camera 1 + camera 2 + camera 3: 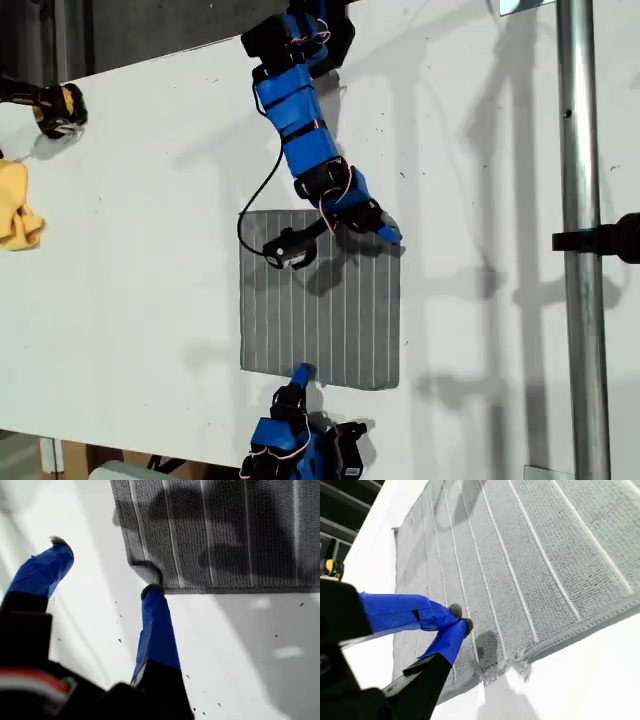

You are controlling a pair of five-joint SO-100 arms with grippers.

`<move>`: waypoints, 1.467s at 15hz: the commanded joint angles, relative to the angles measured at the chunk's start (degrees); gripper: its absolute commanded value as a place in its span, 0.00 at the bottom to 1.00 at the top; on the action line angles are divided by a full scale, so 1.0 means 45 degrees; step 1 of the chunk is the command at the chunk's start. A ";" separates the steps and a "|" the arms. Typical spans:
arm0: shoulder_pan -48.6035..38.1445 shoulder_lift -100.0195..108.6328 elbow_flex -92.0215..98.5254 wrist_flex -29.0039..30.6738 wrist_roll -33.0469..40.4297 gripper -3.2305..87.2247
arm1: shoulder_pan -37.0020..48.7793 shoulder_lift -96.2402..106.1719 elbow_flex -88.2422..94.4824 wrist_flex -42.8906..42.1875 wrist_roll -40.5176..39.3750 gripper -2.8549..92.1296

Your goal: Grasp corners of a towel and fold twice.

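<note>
The grey striped towel (320, 310) lies flat on the white table. My first gripper (106, 567) is open at the towel's (225, 530) edge nearest the exterior view's top. One blue fingertip (152, 590) is above that edge beside a rounded corner (131, 564), and the other fingertip is over bare table. This arm's tip (300, 375) shows at that same edge. My second gripper (460, 617) is shut with nothing between its tips, just above the towel (520, 555) near a frayed corner (505, 667). It (392, 237) is at the towel's edge nearest the exterior view's bottom.
A small yellow cloth (18, 205) and a yellow-black object (60, 108) lie at the exterior view's left. A metal pole (580, 300) with a black clamp (610, 238) stands at the exterior view's right. A black cable (262, 190) hangs from the first arm.
</note>
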State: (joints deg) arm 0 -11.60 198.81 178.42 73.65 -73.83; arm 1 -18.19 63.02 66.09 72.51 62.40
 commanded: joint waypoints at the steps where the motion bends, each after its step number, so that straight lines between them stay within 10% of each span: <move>1: -0.0078 0.0059 0.0078 -0.0098 -0.0098 0.02 | -0.0195 -0.0234 -0.0996 -0.0156 0.0117 0.36; 22: -0.0059 0.0059 0.0078 -0.0098 -0.0078 0.02 | 0.0469 -0.3613 -0.2520 0.2051 0.0957 0.15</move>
State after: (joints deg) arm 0 -11.60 198.81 178.42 73.65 -73.83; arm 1 -16.70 46.85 55.90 80.42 65.83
